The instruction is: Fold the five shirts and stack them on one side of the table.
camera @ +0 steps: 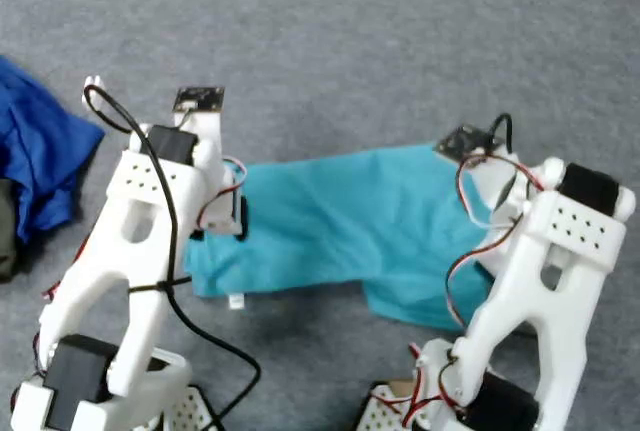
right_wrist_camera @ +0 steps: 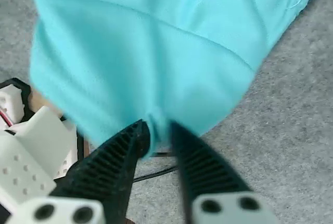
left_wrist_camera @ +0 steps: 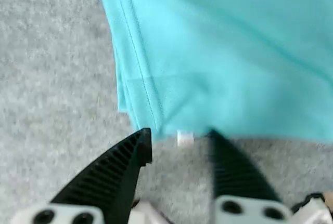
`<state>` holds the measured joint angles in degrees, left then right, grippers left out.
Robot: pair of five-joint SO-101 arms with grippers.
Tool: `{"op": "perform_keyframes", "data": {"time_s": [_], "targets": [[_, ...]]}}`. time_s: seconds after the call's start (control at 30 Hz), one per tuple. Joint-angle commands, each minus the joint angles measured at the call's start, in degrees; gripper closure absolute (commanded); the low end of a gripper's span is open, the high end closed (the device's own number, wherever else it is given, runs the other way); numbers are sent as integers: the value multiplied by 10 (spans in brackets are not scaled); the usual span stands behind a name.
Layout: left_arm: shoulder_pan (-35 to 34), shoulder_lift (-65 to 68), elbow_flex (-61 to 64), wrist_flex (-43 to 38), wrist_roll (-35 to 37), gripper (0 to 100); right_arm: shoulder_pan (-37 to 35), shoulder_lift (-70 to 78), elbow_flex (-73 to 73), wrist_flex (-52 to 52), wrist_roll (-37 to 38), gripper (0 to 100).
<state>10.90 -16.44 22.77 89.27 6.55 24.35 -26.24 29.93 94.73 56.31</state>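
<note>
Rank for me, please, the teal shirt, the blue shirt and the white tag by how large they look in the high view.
1. teal shirt
2. blue shirt, partly cut off by the picture's edge
3. white tag

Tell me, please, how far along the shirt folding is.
Done: the teal shirt is folded in half. In hand: the right end effector is open above the teal shirt; the left end effector is open at its hem. Remaining: the blue shirt lies crumpled.
</note>
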Motion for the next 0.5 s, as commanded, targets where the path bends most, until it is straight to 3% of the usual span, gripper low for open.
{"op": "perform_keyframes", "data": {"time_s": [0.0,0.27,0.37,0.47], "targets": [[-2,-24,-20,17,4,657,13,-25,-4,10,7,737],[-3,-20,-120,32,5,654,7,-22,-103,49,19,715],[-11,-19,-136,-22,46,654,-17,-20,-116,-2,-10,734],[-25,-18,-136,-93,102,655,-56,-20,-116,-53,-55,825]]}}
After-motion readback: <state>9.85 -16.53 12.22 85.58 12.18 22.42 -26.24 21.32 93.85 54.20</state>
